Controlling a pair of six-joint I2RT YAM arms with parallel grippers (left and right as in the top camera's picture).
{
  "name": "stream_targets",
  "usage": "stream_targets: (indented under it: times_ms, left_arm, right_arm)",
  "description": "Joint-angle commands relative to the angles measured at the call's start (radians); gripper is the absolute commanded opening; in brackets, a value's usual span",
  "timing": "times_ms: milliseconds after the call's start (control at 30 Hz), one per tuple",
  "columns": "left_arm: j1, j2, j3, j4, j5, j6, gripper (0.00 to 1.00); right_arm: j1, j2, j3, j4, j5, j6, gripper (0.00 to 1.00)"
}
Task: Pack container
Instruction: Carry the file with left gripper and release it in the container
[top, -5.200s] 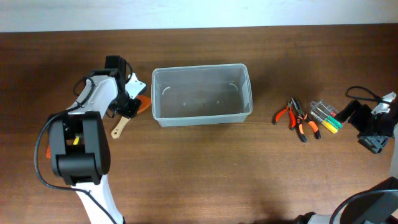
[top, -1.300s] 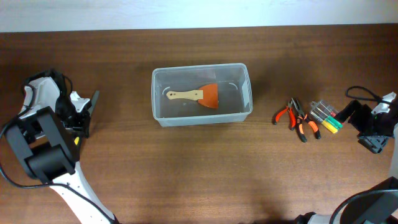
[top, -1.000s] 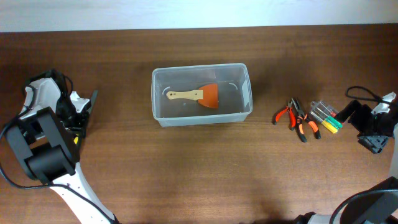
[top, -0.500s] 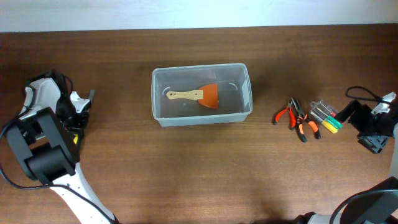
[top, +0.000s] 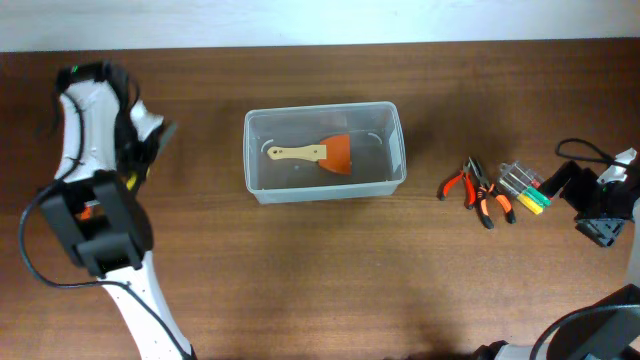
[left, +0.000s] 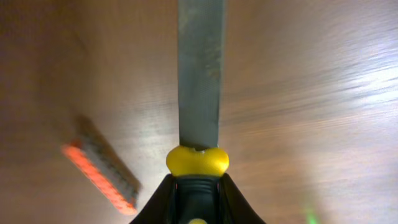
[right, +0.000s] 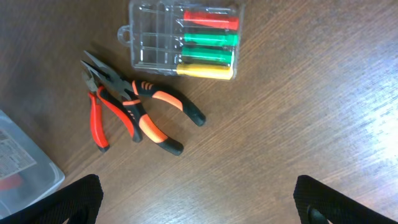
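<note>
Overhead: container, mid-table, holds a scraper; likely light, thin-walled, slippery, so best taken by the rim. Left wrist: left gripper clamps a steel-bladed tool. Right wrist: right gripper spread wide, empty; pliers ahead.

table: dark wood | carries: container | two pliers | bit case

A steel blade (yellow collar) hangs over the wooden table; orange-handled pliers lie beside a clear bit case.
</note>
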Motion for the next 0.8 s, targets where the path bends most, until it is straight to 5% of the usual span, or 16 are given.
stream_targets:
  times_ms: [0,267,533,767]
  left_arm:
    - [-0.134,-0.057,0.259,-0.069,0.018,0.012,0.02]
    - [-0.399,-0.074,0.525,-0.095,0.014,0.089,0.02]
    - [-0.615,-0.072,0.519,-0.097,0.069,0.218,0.02]
    - [-0.655,-0.069,0.438,-0.014,0.116,0.374,0.02]
  right_arm:
    - [-0.002,0.003,0.016,0.002,-0.002,0.008,0.98]
    - [-0.002,0.003,0.016,0.002,-0.002,0.008,0.98]
    - [-0.002,0.003,0.016,0.002,-0.002,0.008,0.99]
    - [-0.002,0.003,0.016,0.002,-0.002,0.008,0.99]
